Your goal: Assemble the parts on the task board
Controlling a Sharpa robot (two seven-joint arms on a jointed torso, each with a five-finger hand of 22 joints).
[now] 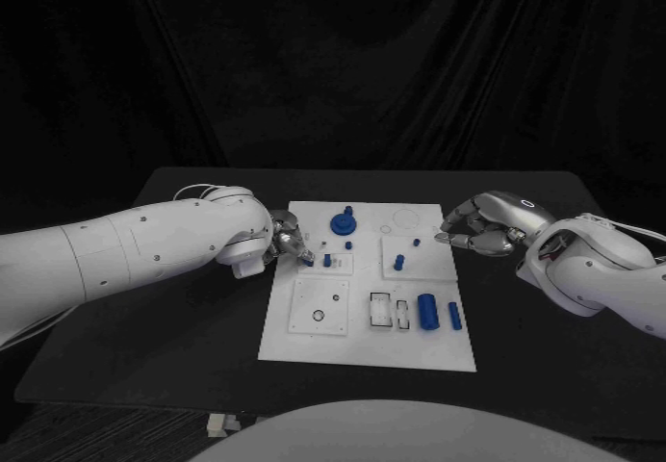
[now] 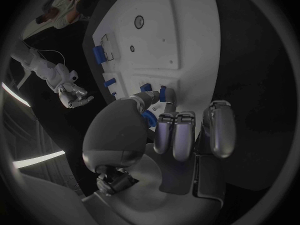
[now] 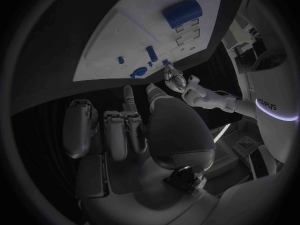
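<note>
The white task board (image 1: 364,337) lies mid-table. My left hand (image 1: 285,241) sits at the board's left edge, thumb and a fingertip closed round a small blue peg (image 1: 308,258) (image 2: 164,92); a second small peg (image 1: 326,258) stands just beside it. A large blue knob (image 1: 342,225) stands further back, and a peg (image 1: 398,261) stands to the right of centre. A thick blue cylinder (image 1: 427,313) (image 3: 182,11) and a slim one (image 1: 454,315) lie near the board's right edge. My right hand (image 1: 479,231) (image 3: 134,130) hovers at the board's far right corner, fingers curled in, nothing in it.
Rectangular slots (image 1: 389,310) are cut in the board left of the cylinders, and a square plate with a round hole (image 1: 318,314) sits on the near left. Bare black table (image 1: 181,337) surrounds the board on both sides.
</note>
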